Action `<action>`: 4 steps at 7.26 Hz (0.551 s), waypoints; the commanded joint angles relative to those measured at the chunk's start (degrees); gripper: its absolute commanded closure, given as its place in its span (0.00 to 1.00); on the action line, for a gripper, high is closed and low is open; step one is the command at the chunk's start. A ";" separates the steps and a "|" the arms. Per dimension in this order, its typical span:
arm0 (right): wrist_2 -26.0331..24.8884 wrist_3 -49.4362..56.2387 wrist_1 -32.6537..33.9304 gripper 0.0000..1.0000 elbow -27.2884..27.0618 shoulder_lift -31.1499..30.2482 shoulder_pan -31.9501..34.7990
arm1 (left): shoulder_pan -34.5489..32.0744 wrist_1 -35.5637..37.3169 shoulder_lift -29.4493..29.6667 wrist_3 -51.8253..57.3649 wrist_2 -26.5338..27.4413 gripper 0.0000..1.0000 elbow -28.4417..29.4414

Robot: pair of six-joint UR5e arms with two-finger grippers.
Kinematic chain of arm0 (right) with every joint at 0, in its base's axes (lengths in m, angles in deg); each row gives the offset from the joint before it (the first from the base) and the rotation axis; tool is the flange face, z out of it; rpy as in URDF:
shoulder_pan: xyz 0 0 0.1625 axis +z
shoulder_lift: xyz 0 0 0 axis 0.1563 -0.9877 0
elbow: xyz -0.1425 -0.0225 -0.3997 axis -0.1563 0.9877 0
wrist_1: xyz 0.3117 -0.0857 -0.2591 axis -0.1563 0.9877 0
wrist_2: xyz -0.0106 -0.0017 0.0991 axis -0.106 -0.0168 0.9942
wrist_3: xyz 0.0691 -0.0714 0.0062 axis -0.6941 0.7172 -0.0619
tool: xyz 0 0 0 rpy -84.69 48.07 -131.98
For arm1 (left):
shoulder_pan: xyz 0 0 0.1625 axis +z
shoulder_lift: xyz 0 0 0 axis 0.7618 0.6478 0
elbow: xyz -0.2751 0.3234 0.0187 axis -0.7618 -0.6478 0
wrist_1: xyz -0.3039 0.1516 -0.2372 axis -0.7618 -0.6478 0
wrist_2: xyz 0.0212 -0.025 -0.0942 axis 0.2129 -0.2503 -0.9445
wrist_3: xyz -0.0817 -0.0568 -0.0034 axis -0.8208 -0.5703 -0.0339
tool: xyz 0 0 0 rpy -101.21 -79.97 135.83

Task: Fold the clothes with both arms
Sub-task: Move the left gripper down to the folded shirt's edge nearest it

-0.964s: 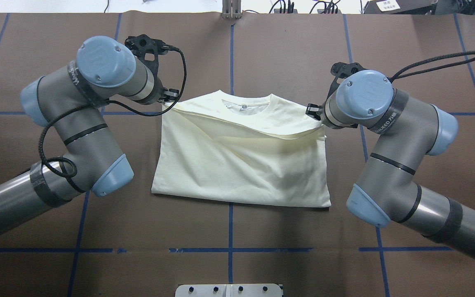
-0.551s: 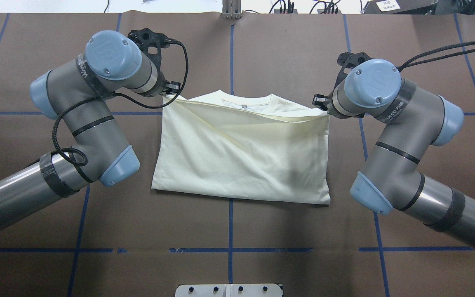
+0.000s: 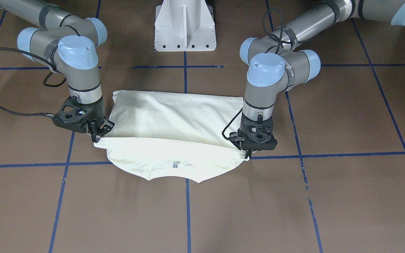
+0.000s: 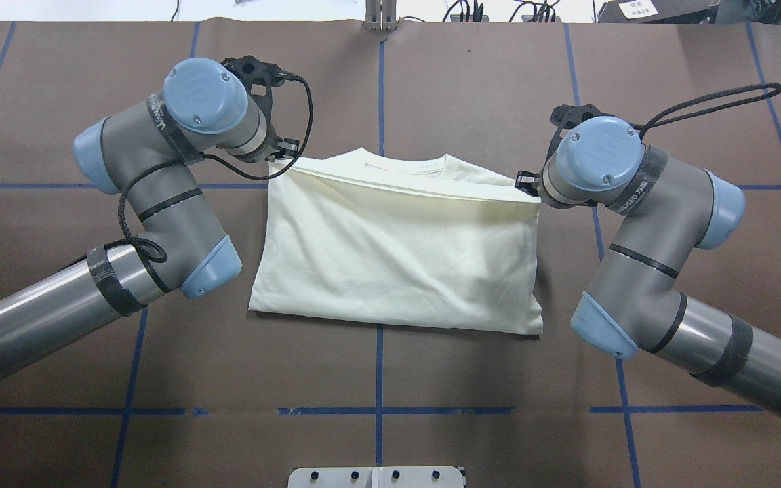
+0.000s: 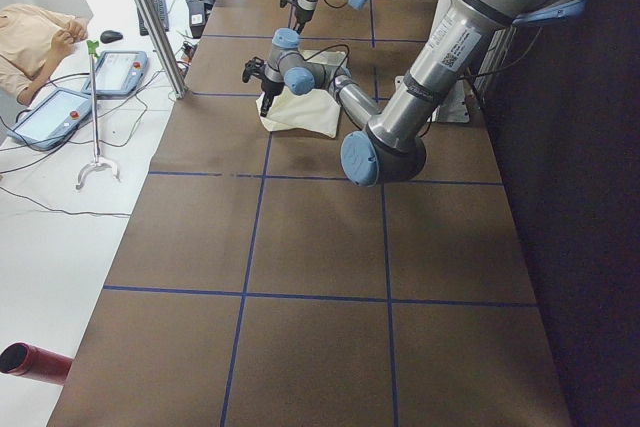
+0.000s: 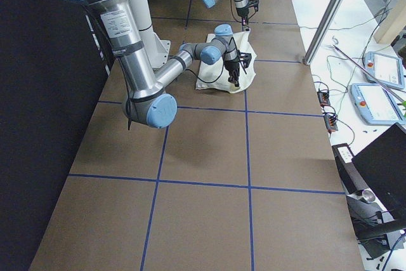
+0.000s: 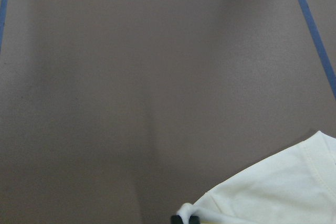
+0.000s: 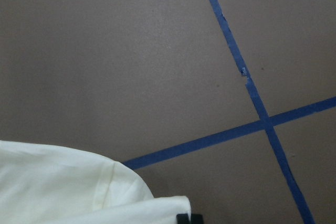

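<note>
Cream T-shirt [image 4: 397,257] folded, plain back up, corners held by left arm [image 4: 160,183], right arm [image 4: 641,264]

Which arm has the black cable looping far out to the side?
The right arm: its cable arcs wide over the table; the left arm's cable hugs its wrist.

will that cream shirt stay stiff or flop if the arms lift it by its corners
Probably floppy: the T-shirt drapes and creases between the left gripper and right gripper. Likely light, since small corner pinches carry its folded layer. Pushed, it would probably bunch, not slide whole.
</note>
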 commanded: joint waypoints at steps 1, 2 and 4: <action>-3.15 1.19 -0.07 0.01 1.67 -0.01 -0.51 | 0.55 -2.96 -1.34 0.02 0.07 0.01 0.63; -3.44 3.89 -0.07 0.00 0.72 0.17 0.01 | 0.55 -7.06 -3.70 0.11 -0.37 0.00 -2.07; 1.19 9.80 -0.33 0.00 -1.83 0.17 2.56 | 0.81 -7.37 -8.36 2.30 -1.33 0.00 -10.58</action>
